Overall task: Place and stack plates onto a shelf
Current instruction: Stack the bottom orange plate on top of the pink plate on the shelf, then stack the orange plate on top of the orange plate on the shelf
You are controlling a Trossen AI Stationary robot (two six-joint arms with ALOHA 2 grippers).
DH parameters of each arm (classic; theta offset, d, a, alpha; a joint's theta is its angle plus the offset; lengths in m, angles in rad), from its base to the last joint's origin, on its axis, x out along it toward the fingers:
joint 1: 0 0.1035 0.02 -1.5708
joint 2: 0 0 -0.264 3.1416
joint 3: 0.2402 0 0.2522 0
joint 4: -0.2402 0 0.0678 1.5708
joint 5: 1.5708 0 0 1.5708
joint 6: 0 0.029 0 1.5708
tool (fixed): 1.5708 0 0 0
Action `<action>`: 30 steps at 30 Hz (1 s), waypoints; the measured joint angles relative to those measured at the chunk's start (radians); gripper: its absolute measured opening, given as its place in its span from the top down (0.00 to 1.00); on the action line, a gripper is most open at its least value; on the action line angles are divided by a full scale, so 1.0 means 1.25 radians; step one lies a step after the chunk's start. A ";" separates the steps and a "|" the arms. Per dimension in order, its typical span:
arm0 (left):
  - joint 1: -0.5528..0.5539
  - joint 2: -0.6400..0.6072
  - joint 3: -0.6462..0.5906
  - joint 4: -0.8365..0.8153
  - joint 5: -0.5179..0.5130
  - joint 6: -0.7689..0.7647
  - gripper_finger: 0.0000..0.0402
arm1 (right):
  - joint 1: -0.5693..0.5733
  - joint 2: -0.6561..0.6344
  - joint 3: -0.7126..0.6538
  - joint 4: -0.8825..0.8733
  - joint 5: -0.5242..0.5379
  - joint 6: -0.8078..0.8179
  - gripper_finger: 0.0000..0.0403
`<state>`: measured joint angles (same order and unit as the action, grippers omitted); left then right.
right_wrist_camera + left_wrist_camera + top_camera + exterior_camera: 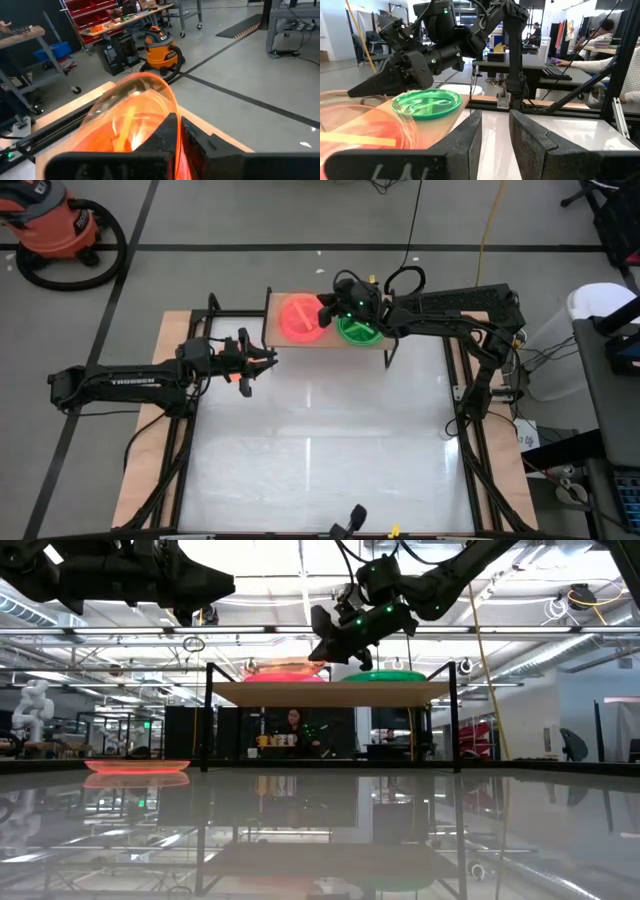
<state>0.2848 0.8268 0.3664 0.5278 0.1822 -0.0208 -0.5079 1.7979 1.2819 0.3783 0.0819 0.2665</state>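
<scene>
The shelf (282,343) (330,692) stands at the table's far edge. Its left half carries a pink-orange plate (298,318) (285,673) (360,130), and its right half a green plate (358,330) (385,675) (426,103). My right gripper (322,310) (318,648) (179,135) hovers between the two and is shut on the pink-orange plate. My left gripper (268,360) (495,135) is open and holds nothing, just near of the shelf's left corner. Another pink-orange plate (137,767) lies flat on the table left of the shelf. My right gripper pinches the rim (167,112) of the pink-orange plate between its two fingers, on the side toward the green plate. The fingers come from the table's right, slanting down. The plate reaches away from them over the shelf's left half; whether it rests there, I cannot tell.
The wide white tabletop (320,440) stretches near of the shelf. Thin black shelf legs (208,720) stand on the table. An orange shop vacuum (60,230) sits on the floor beyond the table. A person (615,55) works at a desk in the room behind.
</scene>
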 joint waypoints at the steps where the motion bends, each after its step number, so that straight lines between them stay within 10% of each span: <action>1: 0.000 0.000 0.000 0.000 0.000 0.000 0.74 | 0.000 0.000 0.000 0.002 -0.001 -0.001 0.95; 13: 0.000 0.000 0.000 -0.065 -0.035 -0.001 0.74 | 0.019 -0.086 -0.002 -0.003 -0.139 -0.080 0.50; 24: -0.050 0.052 0.132 -0.752 -0.422 -0.087 0.74 | 0.145 -0.356 -0.056 -0.180 -0.205 -0.247 0.52; 30: -0.087 0.195 0.147 -0.776 -0.458 -0.103 0.74 | 0.214 -0.486 -0.166 -0.144 -0.108 -0.289 0.52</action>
<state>0.1759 1.0705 0.5495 -0.4425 -0.3903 -0.1490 -0.2404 1.1901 1.0740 0.1985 -0.0532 -0.0954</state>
